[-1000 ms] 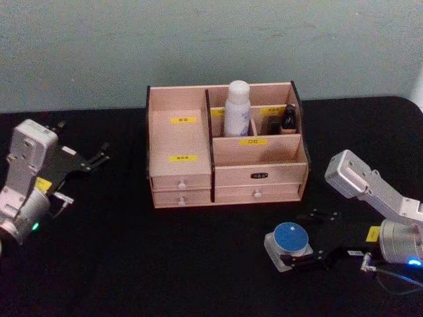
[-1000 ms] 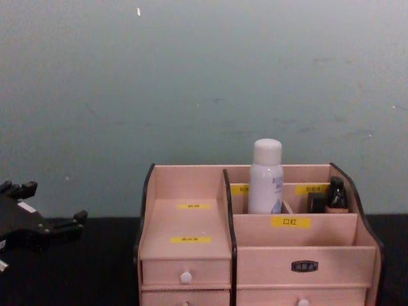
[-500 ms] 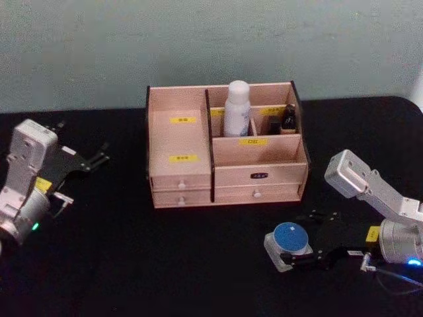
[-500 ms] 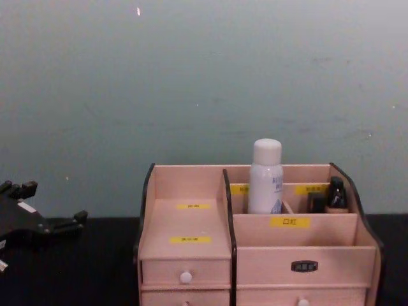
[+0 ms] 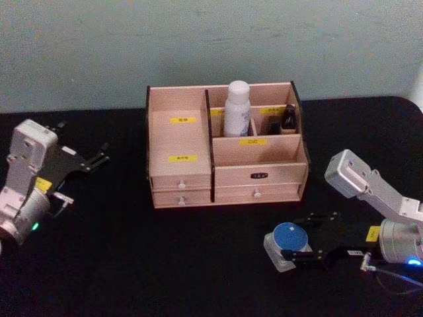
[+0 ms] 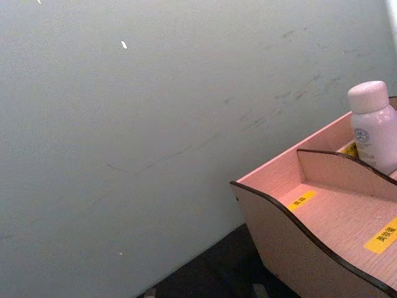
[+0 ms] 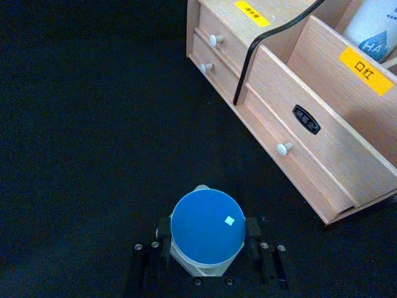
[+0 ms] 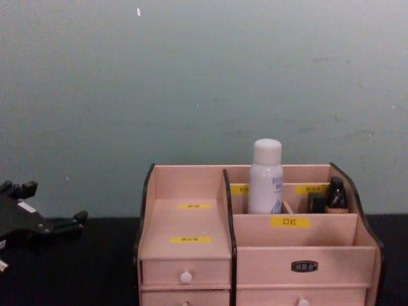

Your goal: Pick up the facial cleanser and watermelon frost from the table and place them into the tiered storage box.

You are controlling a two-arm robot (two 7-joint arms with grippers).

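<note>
The watermelon frost (image 5: 287,240), a small pale jar with a round blue lid (image 7: 206,227), stands on the black table in front of the box, to the right. My right gripper (image 5: 297,240) straddles it, and its finger pads (image 7: 252,228) press against both sides of the jar. The facial cleanser (image 5: 236,109), a white bottle, stands upright in a rear compartment of the tiered storage box (image 5: 180,140) and rises above the box (image 8: 191,223) as a tall bottle (image 8: 265,177). My left gripper (image 5: 100,153) is parked open at the far left.
Small dark bottles (image 5: 288,119) fill the box's rear right compartment. Its white-knobbed drawers (image 7: 284,148) are shut. A pale wall stands close behind the box. The table's right corner (image 5: 413,105) curves away near my right arm.
The right gripper's fingers have drawn in a little around the blue-lidded jar. The jar and the left arm have barely moved.
</note>
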